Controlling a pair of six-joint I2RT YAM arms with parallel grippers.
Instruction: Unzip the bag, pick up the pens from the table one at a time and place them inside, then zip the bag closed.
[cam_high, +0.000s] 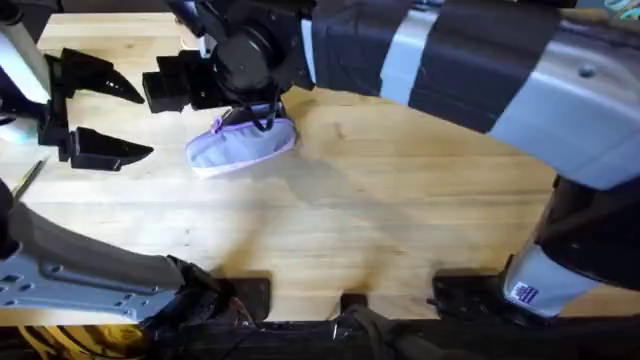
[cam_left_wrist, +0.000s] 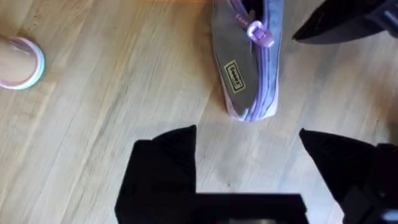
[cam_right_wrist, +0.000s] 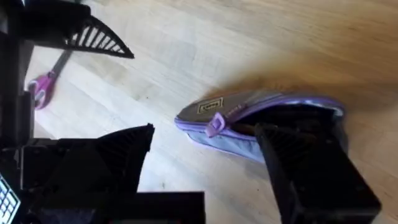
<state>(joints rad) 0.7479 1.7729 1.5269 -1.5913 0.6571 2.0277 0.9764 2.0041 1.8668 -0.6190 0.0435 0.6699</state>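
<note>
Pouch on surface, both tools beside it.
Left tool (cam_high: 105, 118), left of the pouch (cam_high: 243, 143), fingers apart, empty. Pouch lies on the surface (cam_high: 400, 220), zipper partly open. Right tool (cam_right_wrist: 205, 162) over the pouch, fingers apart, one finger (cam_right_wrist: 311, 168) hiding part of its opening.

The lavender bag (cam_right_wrist: 249, 127) lies on the wooden table (cam_right_wrist: 261, 43), its zipper partly open, the purple pull (cam_right_wrist: 216, 123) beside a small label (cam_right_wrist: 211, 106). The right gripper (cam_right_wrist: 205, 168) has its fingers spread; one finger (cam_right_wrist: 305, 168) covers the bag's end. A pair of pink-handled scissors (cam_right_wrist: 42, 87) lies apart.
</note>
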